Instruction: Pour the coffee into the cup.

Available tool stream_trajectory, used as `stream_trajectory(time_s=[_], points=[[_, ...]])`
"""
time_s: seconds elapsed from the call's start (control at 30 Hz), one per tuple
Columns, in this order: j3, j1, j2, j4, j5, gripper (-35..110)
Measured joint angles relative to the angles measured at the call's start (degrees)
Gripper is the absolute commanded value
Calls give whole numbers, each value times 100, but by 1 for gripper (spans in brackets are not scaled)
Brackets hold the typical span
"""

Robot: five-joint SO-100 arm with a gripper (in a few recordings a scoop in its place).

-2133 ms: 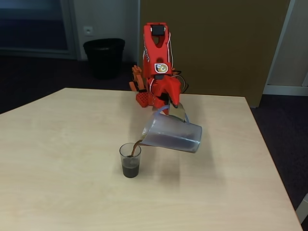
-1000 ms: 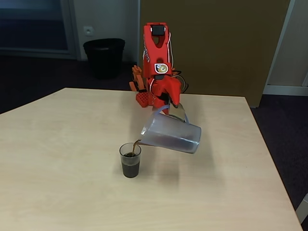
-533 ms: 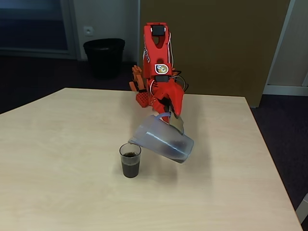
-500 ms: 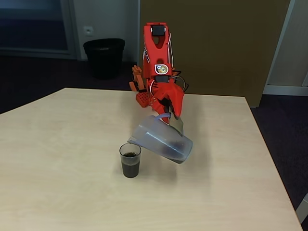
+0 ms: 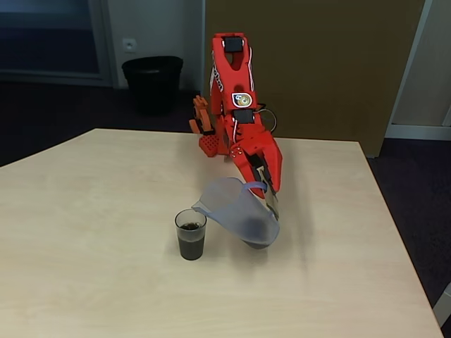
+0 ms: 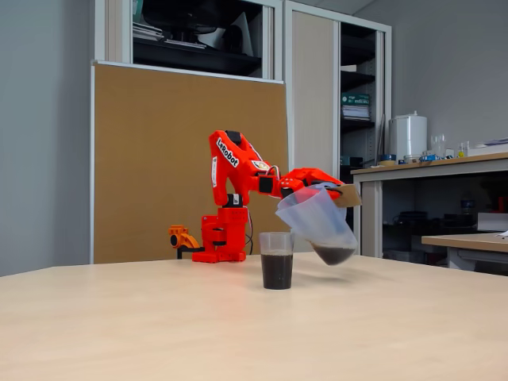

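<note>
Most of the dark brown coffee (image 6: 277, 270) now fills my small clear plastic cup (image 5: 191, 234) mid-table, since my red gripper (image 5: 266, 196), clamped on the bluish translucent jug (image 5: 239, 215), has tipped it back toward upright, ending the pour.

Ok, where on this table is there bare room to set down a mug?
The table is bare along the whole left side and the front edge, and at the far right beyond the jug. It is crowded in the middle, where the cup stands close beside the tilted jug under the gripper.
</note>
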Motion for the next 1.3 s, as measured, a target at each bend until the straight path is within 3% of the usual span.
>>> stream_trajectory(time_s=[0.37,0.77,1.3], points=[[-835,-738,-545,844,-1441,0],[-2162,-1731,-1740,2153,-4069,0],[-3076,-2250,-2479,2250,-5168,0]])
